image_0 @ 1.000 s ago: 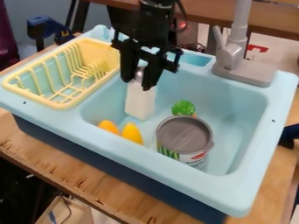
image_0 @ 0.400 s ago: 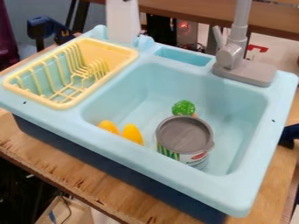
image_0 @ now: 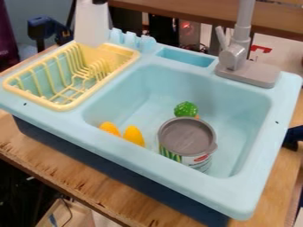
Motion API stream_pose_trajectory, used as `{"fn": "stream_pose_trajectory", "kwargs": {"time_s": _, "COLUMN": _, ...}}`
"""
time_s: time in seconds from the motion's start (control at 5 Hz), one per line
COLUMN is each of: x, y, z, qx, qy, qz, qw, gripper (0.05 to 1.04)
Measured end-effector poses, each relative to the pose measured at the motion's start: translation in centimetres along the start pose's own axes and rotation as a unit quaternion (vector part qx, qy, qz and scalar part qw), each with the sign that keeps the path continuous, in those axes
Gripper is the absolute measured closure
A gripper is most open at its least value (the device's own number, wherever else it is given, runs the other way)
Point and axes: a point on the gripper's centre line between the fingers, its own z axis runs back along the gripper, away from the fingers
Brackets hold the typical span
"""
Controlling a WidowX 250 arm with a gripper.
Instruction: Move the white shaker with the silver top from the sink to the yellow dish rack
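A gray-topped tin can (image_0: 187,137) stands inside a light-blue toy sink (image_0: 250,188), near two yellow-orange toy pieces (image_0: 134,135) by the basin's wall. Just beyond the can in the sink lies a green, bumpy-topped toy vegetable (image_0: 186,109). At the sink's far side, above the back corner of the yellow dish rack (image_0: 65,106), a black gripper (image_0: 99,1) holds a white, tapered object (image_0: 91,24), jaws clamped on it.

At about eleven o'clock, right against the top edge, the end effector (image_0: 100,1) appears as a small patch of black. Its colour looks even and very dark, its lower outline short and blunt; finer surface detail is too small to tell.
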Motion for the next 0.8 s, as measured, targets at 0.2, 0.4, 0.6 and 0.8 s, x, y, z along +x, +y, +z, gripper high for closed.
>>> {"fn": "stream_pose_trajectory", "kwargs": {"time_s": 0.2, "x": 0.8, "y": 1.2, "z": -1.7, "qx": 0.041, "qy": -0.005, "qz": -0.008, "qw": 0.9991, "gripper": 0.576}}
{"fn": "stream_pose_trajectory", "kwargs": {"time_s": 0.4, "x": 1.5, "y": 2.8, "z": -3.0, "qx": 0.05, "qy": -0.018, "qz": -0.009, "qw": 0.9986, "gripper": 0.576}}
{"fn": "stream_pose_trajectory", "kwargs": {"time_s": 0.6, "x": 1.9, "y": 4.0, "z": -3.4, "qx": 0.038, "qy": -0.035, "qz": 0.001, "qw": 0.9987, "gripper": 0.576}}
{"fn": "stream_pose_trajectory", "kwargs": {"time_s": 0.8, "x": 2.8, "y": 4.8, "z": -4.7, "qx": 0.013, "qy": -0.031, "qz": 0.017, "qw": 0.9993, "gripper": 0.576}}
